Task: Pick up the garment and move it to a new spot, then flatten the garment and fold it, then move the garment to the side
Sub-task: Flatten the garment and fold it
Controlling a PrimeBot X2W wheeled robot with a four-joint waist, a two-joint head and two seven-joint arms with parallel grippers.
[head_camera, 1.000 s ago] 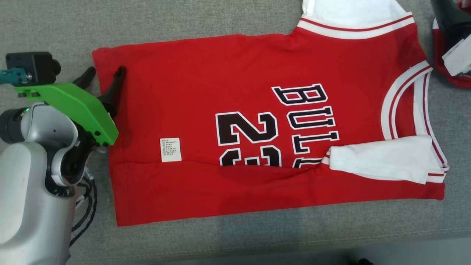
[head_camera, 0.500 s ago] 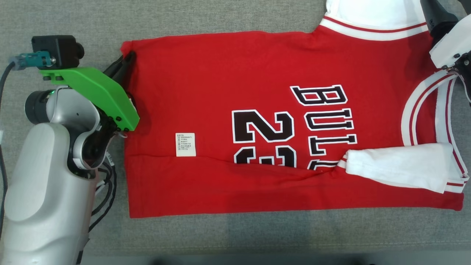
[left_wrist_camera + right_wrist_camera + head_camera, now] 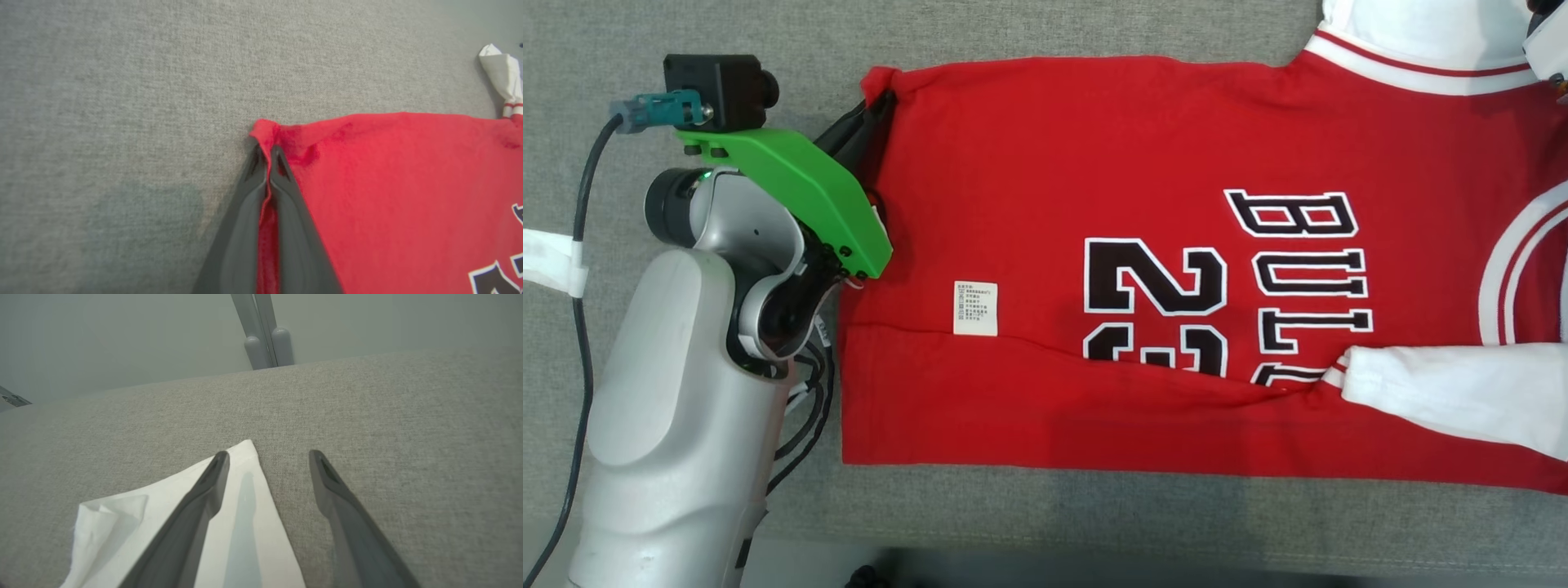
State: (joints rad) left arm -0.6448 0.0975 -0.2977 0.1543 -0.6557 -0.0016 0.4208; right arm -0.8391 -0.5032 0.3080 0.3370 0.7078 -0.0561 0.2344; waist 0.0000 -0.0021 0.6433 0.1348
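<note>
At the garment (image 3: 1094, 163) corner: we see left jaws clenched on its edge.
Right jaws: released, astride the white sleeve (image 3: 245, 522) edge.
Tabletop (image 3: 122, 81): bare grey beyond both.

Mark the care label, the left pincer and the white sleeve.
care label (image 3: 975, 308), head view, middle of the tag.
left pincer (image 3: 268, 153), left wrist view, between its fingertips.
white sleeve (image 3: 1454, 396), head view, middle of the folded sleeve.

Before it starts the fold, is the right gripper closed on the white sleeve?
No, the right gripper has its jaws wide apart over the corner of the white sleeve, not pinching it.
</note>
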